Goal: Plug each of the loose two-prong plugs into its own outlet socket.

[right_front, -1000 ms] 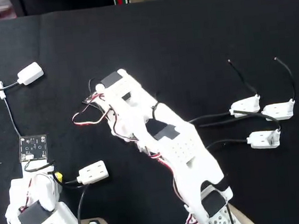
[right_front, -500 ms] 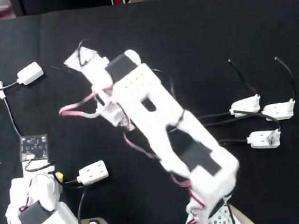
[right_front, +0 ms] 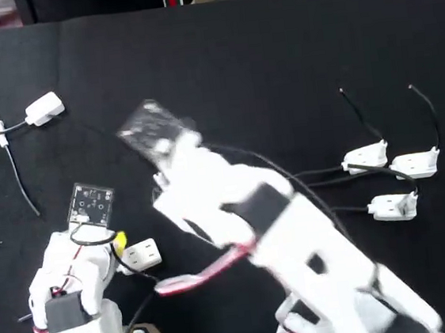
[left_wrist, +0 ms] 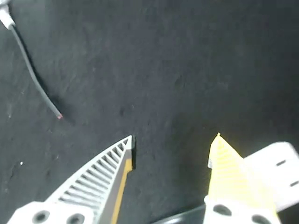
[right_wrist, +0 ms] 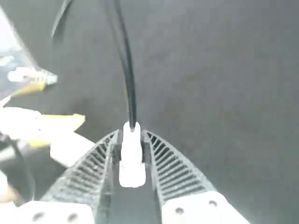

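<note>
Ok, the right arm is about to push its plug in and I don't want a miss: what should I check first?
1. Plug gripped: ok. The right gripper is shut on the white plug, with the black cord leading away from it.
2. Outlet socket held steady: not ok. The left gripper is open, and the outlet socket lies beside it, not between its jaws.
3. Socket slots free: ok. The slots that show look empty.
4. Prongs lined up with slots: cannot tell. The prongs are hidden.
</note>
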You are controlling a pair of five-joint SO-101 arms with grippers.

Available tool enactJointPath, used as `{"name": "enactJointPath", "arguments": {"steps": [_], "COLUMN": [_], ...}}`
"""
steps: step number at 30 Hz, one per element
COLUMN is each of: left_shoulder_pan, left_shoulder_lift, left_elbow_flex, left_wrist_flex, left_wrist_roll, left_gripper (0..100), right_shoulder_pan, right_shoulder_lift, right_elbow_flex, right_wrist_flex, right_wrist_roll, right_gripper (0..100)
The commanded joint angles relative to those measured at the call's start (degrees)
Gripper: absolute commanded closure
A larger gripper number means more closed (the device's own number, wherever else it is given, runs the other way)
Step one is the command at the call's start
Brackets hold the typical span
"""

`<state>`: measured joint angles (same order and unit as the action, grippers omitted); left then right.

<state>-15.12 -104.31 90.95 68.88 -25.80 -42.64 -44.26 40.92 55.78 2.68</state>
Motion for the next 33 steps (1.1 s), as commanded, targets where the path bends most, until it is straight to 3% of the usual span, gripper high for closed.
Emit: {"name": "enactJointPath", "arguments": {"steps": [1, 4, 8, 11, 15, 19, 33], "left_shoulder_pan": [1.98, 4.18, 6.73, 12.79, 22.46, 29.32, 30.90], "left_shoulder_lift": [-0.35, -0.35, -0.35, -0.35, -0.35, -0.35, -0.44], "left_elbow_flex": [-6.55, -9.19, -11.21, -13.85, -21.14, -24.04, -30.20], "left_wrist_flex": [-1.23, -0.70, -0.70, 0.26, 6.33, 6.95, 8.44], "left_wrist_roll": [5.01, 8.00, 10.20, 10.37, 11.52, 12.04, 13.45], "left_gripper": [80, 87, 82, 81, 81, 81, 81], "right_shoulder_pan": [2.29, 2.55, 2.29, 2.37, 2.55, 1.67, -2.90], "right_shoulder_lift": [-16.22, -27.47, -37.58, -39.25, -39.52, -39.69, -39.25], "right_elbow_flex": [12.53, 21.76, 31.52, 37.23, 37.49, 37.58, 38.99], "right_wrist_flex": [-12.84, -20.40, -28.84, -34.37, -35.52, -35.52, -35.78], "right_wrist_roll": [-5.89, -9.93, -11.34, -14.42, -15.91, -20.04, -24.88], "right_gripper": [98.7, 98.7, 98.7, 98.7, 98.7, 98.7, 98.7]}}
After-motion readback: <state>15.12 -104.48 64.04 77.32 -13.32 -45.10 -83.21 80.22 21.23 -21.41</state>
